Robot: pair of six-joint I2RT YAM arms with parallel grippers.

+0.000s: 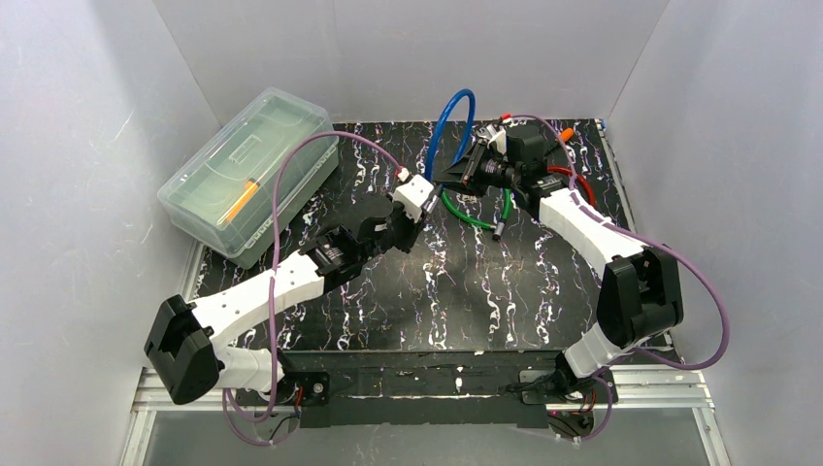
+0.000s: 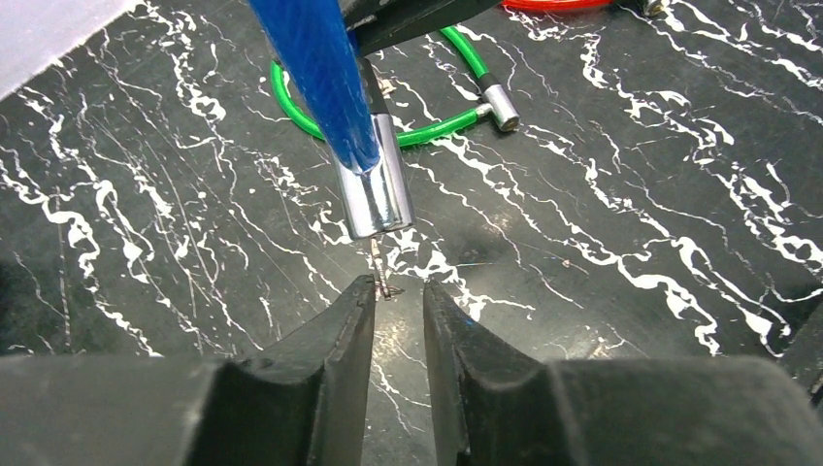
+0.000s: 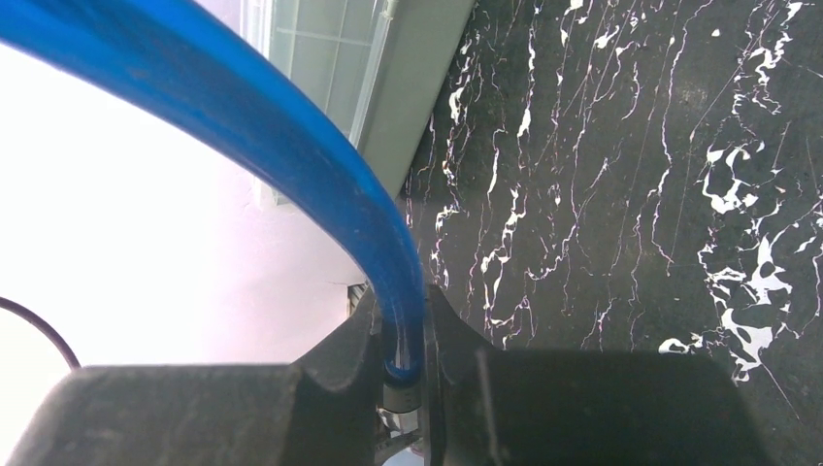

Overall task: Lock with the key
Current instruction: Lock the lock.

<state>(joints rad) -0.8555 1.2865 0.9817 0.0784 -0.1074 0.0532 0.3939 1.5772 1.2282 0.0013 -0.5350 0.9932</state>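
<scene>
A blue cable lock [image 1: 454, 121] arches above the back of the table. My right gripper [image 1: 468, 173] is shut on it near one end; in the right wrist view the blue cable [image 3: 320, 165] runs down between the fingers of the right gripper [image 3: 400, 311]. In the left wrist view the lock's silver barrel [image 2: 377, 189] hangs down with a thin key [image 2: 380, 272] sticking out of its bottom. My left gripper [image 2: 398, 286] is narrowly open just below it, and the key's tip touches the left fingertip [image 2: 357, 296]. The left gripper also shows in the top view [image 1: 412, 225].
A green cable lock [image 2: 427, 131] lies on the black marbled table behind the barrel; it also shows in the top view [image 1: 480, 218]. A red cable [image 1: 573, 184] lies by the right arm. A clear lidded plastic box [image 1: 247, 170] stands at the back left.
</scene>
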